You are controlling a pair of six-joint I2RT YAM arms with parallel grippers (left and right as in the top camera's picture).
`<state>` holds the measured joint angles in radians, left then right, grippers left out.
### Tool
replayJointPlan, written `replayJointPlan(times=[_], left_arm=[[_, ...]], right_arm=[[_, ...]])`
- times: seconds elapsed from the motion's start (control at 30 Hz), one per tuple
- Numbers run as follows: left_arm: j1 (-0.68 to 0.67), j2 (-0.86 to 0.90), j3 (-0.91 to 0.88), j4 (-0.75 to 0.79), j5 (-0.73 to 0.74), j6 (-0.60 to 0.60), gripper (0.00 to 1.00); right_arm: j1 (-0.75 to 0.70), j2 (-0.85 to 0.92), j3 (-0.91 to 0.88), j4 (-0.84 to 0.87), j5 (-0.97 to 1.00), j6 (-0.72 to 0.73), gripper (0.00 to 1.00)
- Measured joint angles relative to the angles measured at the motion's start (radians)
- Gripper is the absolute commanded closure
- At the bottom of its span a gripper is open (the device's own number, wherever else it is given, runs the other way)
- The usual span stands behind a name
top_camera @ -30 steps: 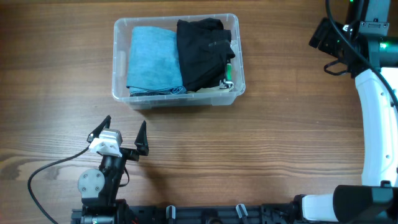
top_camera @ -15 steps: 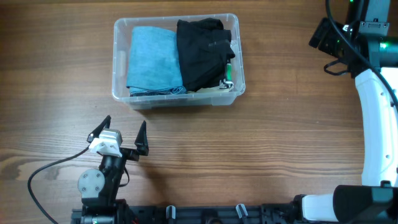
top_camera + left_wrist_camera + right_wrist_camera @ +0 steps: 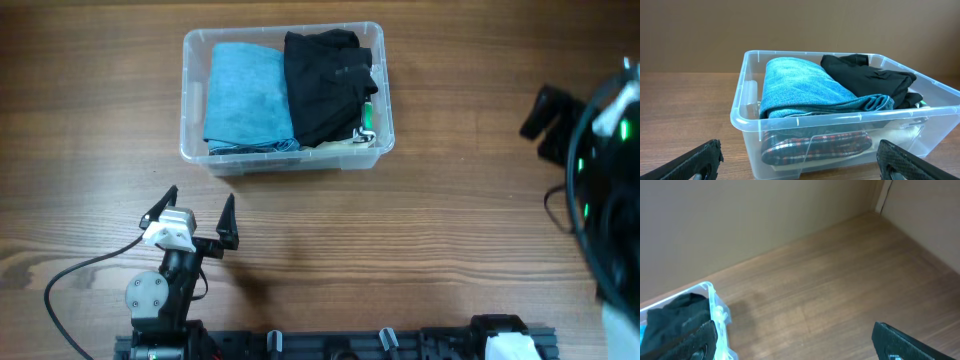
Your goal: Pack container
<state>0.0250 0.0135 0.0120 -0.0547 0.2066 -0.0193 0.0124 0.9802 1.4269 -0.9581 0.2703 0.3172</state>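
The left gripper (image 3: 200,207) sits low, jaws spread and empty, with the packed container (image 3: 290,161) just ahead. The right gripper (image 3: 792,330) hangs high, jaws spread, well apart from the container.

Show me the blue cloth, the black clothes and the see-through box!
blue cloth (image 3: 245,95): overhead view, middle of its folded top.
black clothes (image 3: 325,85): overhead view, middle of the pile.
container (image 3: 290,160): overhead view, its clear front wall.
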Motion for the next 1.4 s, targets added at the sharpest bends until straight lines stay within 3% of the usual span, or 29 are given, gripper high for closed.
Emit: replayJointPlan(times=[0.17, 0.33, 0.6, 0.9, 1.07, 1.4], left_arm=[[0.0, 0.0, 0.0, -0.001, 0.0, 0.0, 0.0], [0.0, 0.0, 0.0, -0.001, 0.0, 0.0, 0.0], [0.0, 0.0, 0.0, -0.001, 0.0, 0.0, 0.0], [0.0, 0.0, 0.0, -0.001, 0.0, 0.0, 0.0], [0.0, 0.0, 0.0, -0.001, 0.0, 0.0, 0.0], [0.0, 0.0, 0.0, -0.001, 0.0, 0.0, 0.0]], right_arm=[[0.0, -0.206, -0.306, 0.288, -0.055, -0.021, 0.0], [0.0, -0.339, -0.671, 0.763, -0.294, -0.211, 0.0], [-0.027, -0.581, -1.071, 1.153, -0.478, -0.276, 0.0], [0.005, -0.835, -1.27, 1.18, -0.497, -0.279, 0.0], [0.074, -0.875, -1.307, 1.145, -0.449, -0.333, 0.0], [0.075, -0.942, -1.368, 1.058, -0.445, -0.377, 0.0]])
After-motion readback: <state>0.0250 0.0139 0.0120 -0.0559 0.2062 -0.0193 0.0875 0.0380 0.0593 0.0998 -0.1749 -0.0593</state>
